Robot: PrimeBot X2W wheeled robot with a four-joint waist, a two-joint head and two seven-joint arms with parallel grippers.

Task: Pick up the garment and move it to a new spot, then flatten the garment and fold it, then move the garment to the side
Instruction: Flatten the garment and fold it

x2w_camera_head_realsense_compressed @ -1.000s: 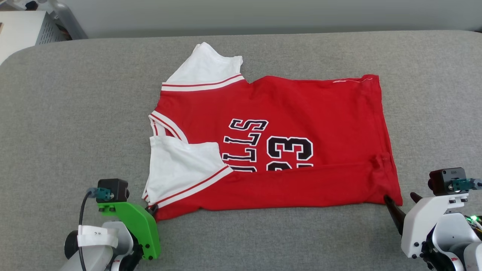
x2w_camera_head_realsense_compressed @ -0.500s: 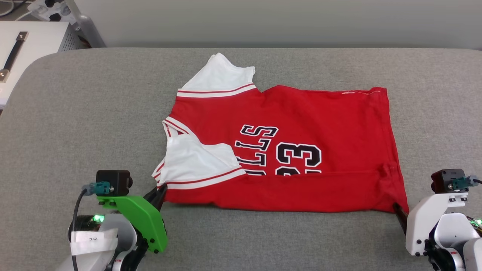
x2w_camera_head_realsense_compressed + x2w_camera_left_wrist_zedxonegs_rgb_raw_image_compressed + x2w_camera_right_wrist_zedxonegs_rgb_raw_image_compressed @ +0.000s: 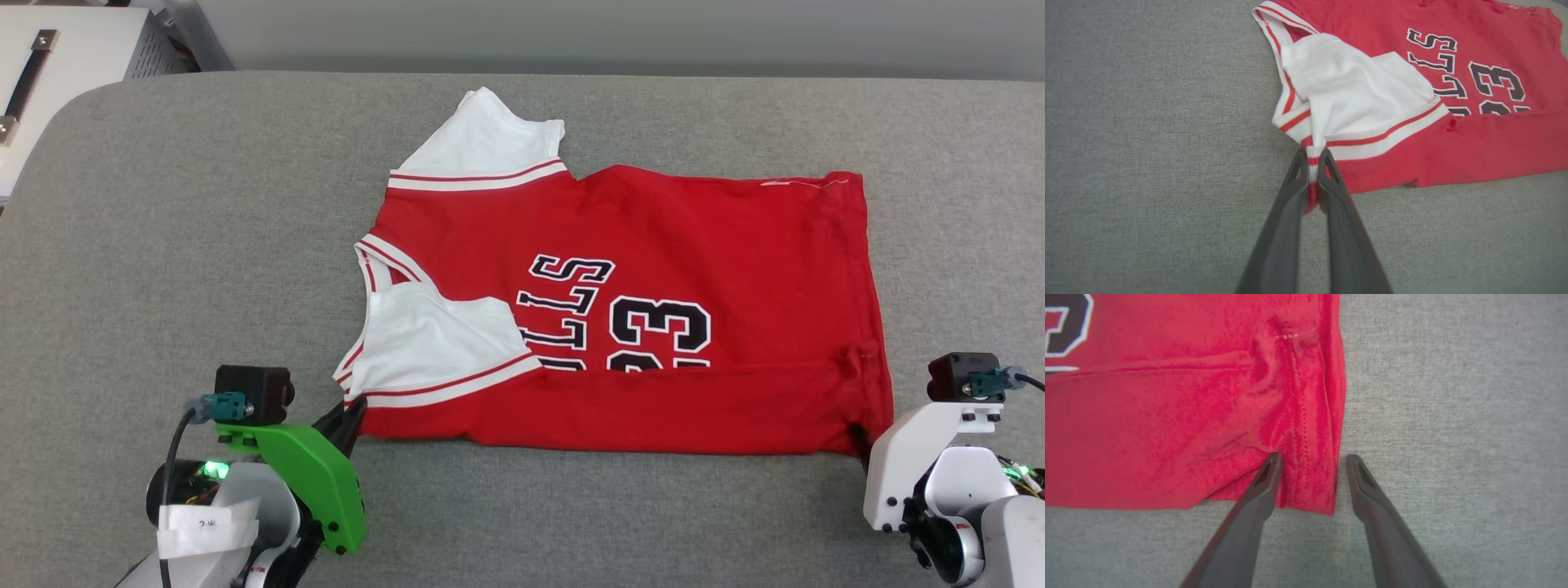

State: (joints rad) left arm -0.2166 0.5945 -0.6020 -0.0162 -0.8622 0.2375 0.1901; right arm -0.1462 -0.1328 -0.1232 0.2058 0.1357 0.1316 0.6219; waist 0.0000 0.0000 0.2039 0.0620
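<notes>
The garment point(image 3: 637, 220), a red shirt with white sleeves and black "BULLS 23" print, lies sideways on the grey surface with its near edge folded over the print. My left gripper point(image 3: 349, 415) is at its near left corner. In the left wrist view this gripper point(image 3: 1312, 154) is shut on the striped sleeve trim of the garment point(image 3: 1453, 143), and the white sleeve bunches up from the pinch. My right gripper point(image 3: 859, 439) is at the near right hem corner. In the right wrist view it point(image 3: 1312, 457) stands open, its fingers astride the hem of the garment point(image 3: 1167, 416).
The grey padded surface point(image 3: 180, 245) spreads wide on all sides of the shirt, its far edge rounded at the left. A white cabinet point(image 3: 57, 73) with a dark handle stands beyond the far left corner. A pale wall runs behind.
The head camera has shifted. My left gripper has lifted the near sleeve corner, bunching the white sleeve. My right gripper has lowered at the hem corner, its fingers now mostly behind the wrist.
</notes>
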